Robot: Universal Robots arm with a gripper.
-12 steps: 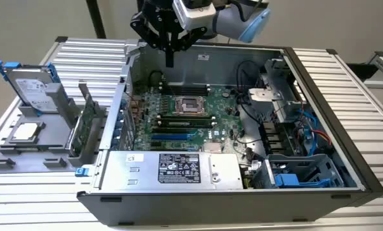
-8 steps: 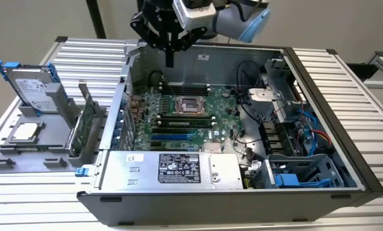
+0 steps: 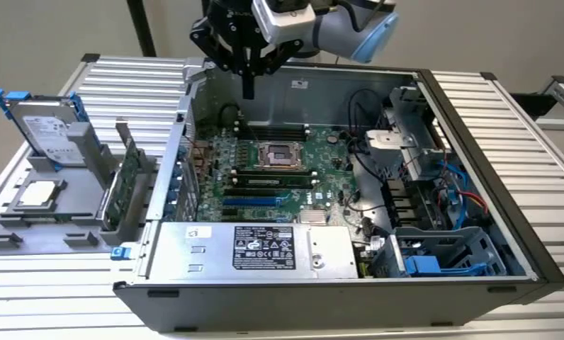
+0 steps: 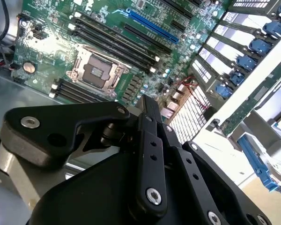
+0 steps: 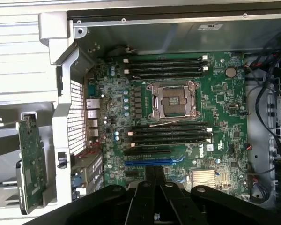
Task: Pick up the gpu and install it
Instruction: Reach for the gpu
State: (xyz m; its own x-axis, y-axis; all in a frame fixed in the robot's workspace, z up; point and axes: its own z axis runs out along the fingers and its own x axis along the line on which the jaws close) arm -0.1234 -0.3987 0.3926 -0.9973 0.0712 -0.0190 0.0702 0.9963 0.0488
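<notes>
Jaws pinched narrow, empty, above motherboard [image 3: 339, 177] in open case [image 3: 339, 95]. Graphics card [image 3: 121, 191] upright in rack [image 3: 36, 227] outside, exterior view's left. Could clip case wall crossing over too low, or knock card askew.

End effector [image 5: 154, 172] body, cut off at both wrist views' edges

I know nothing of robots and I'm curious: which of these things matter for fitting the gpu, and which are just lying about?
Part of the job: gpu standing in the tray, gripper, motherboard, blue slot.

Lying about: hard drive, silver chip, power supply.
</notes>
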